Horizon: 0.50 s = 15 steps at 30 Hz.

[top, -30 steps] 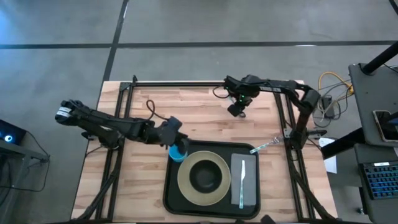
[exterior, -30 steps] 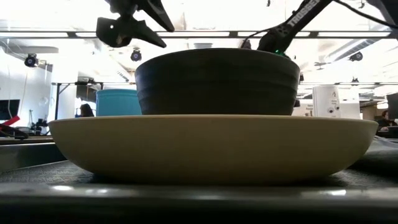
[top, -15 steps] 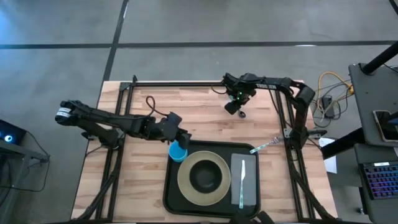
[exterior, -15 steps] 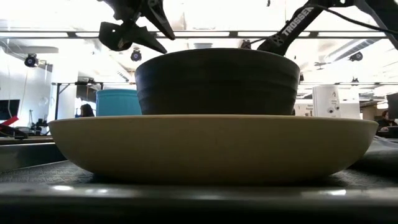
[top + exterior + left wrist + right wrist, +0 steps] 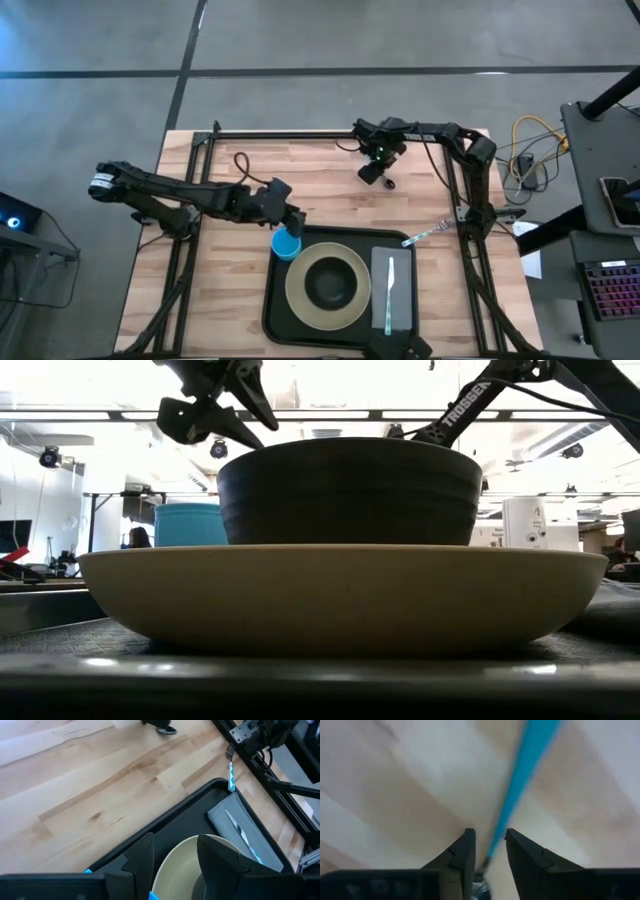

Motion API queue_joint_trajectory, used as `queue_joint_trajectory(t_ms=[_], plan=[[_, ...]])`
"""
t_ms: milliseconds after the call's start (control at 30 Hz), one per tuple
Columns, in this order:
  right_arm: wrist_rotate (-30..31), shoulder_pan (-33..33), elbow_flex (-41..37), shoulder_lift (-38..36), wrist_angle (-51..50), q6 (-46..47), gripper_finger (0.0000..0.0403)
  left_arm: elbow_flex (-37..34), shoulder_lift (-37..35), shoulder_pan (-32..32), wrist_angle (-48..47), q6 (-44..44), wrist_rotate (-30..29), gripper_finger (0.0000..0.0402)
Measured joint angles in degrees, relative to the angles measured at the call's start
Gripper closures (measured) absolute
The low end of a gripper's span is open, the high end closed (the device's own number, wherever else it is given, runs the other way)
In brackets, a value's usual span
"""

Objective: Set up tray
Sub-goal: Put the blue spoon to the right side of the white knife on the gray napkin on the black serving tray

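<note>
The black tray (image 5: pixel 273 305) lies at the table's near edge. On it stand a tan plate (image 5: pixel 298 290) with a black bowl (image 5: pixel 327 284), a blue cup (image 5: pixel 285 244) in the far-left corner, and a grey napkin (image 5: pixel 401 300) bearing a utensil. My left gripper (image 5: pixel 292 221) (image 5: pixel 172 855) is open, just beyond the cup and above it (image 5: pixel 215 422). My right gripper (image 5: pixel 377 177) (image 5: pixel 489 847) hovers low over the far middle of the table, closing on a blue-handled utensil (image 5: pixel 512 795). My right gripper has the blue handle's end (image 5: pixel 494 842) between its two fingers. The fingers point down at the table from above, and the handle runs on ahead of them. A dark rounded end (image 5: pixel 388 184) shows beside the gripper. Whether it rests on the wood, I cannot tell.
A blue-handled fork (image 5: pixel 428 235) lies on the wood just right of the tray's far-right corner. Black frame rails (image 5: pixel 300 135) run along the table's far edge and down both sides. Bare wood lies between the two grippers.
My left gripper, open throughout, has drawn back a little from above the cup toward the table's far side. The cup stays upright in the tray's corner. My right arm has shifted slightly toward the table's left.
</note>
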Motion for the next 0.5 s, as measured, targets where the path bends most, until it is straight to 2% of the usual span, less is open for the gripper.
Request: queue_joint_trajectory(t_ms=[300,500], plan=[[-0.19,0.0,-1.18,-0.08,0.22,-2.33,0.0384,0.0,-0.82,0.12,-0.15,0.02,0.01,0.0271],[-1.9,0.72,-1.19,-0.69,-2.6,-5.69,0.0392,0.0,-0.84,0.1,-0.22,0.02,0.01,0.0271]])
